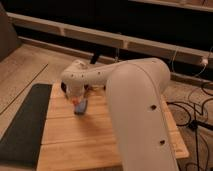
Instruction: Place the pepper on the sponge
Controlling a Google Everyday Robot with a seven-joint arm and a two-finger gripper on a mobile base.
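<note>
**Pepper at the sponge, under the arm's wrist**

The pepper [75,102] shows only as a small orange speck at the upper left end of the sponge [82,107]. It touches or overlaps that end, but whether it lies flat on the sponge or is held just over it cannot be told. The sponge, a small blue-grey block, lies slightly askew on the left half of the bench [90,142].

The gripper [76,99] is right above the pepper, at the end of the white arm [135,105]. The rounded wrist covers nearly all of it, but the jaws are shut; whether they hold the pepper cannot be told.

The bench is a top of pale wooden planks with the grain running left to right. A long dark mat [22,125] lies along its left edge, on the floor side. Beyond it is a speckled light floor [27,65]. At the back a pale rail [100,36] crosses the room in front of a dark wall. Black cables [192,107] trail over the floor to the right of the bench.

The thick arm fills the right of the view and covers much of the bench's far and right parts. A dark shape [91,88] sits just behind the wrist, too covered to name. The arm's base is cut off at the lower edge.
</note>
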